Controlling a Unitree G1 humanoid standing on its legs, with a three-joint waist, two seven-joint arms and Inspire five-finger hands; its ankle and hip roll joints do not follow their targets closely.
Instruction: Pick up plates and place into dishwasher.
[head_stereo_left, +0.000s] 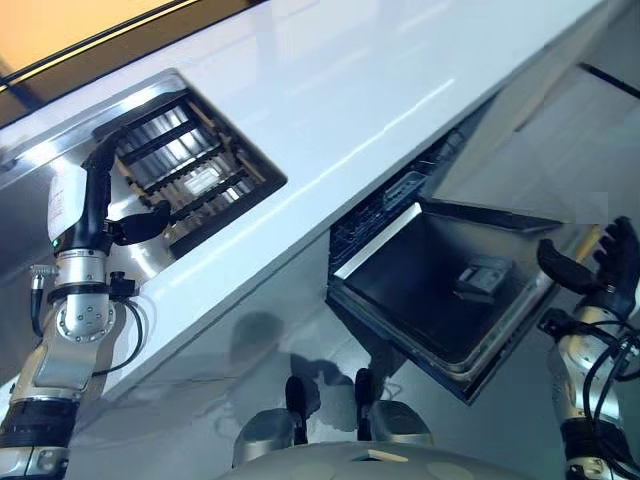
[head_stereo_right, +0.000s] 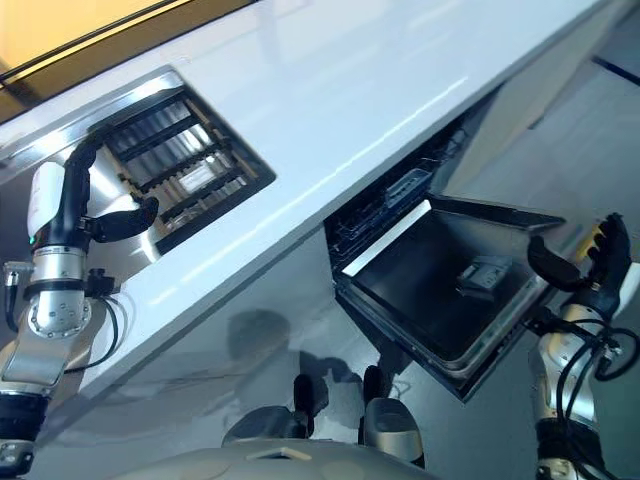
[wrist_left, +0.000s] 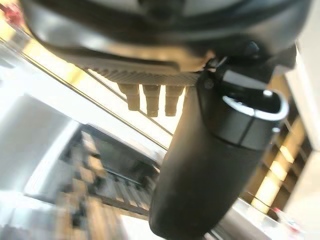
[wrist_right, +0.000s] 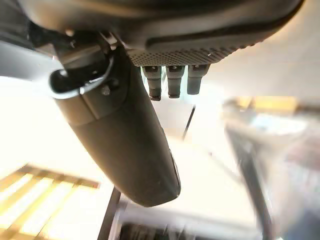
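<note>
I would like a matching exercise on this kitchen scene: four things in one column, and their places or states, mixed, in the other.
1. left hand
2. right hand
3. dishwasher door
4. rack

a. folded down, open
b. beside the door, fingers up, holding nothing
c. set in the sink
d. reaching over the rack

Pairs: 1-d, 2-b, 3-a, 4-c

A long white countertop (head_stereo_left: 400, 90) runs across the view. A steel sink (head_stereo_left: 150, 255) is set into it, holding a slatted rack (head_stereo_left: 185, 165).
</note>
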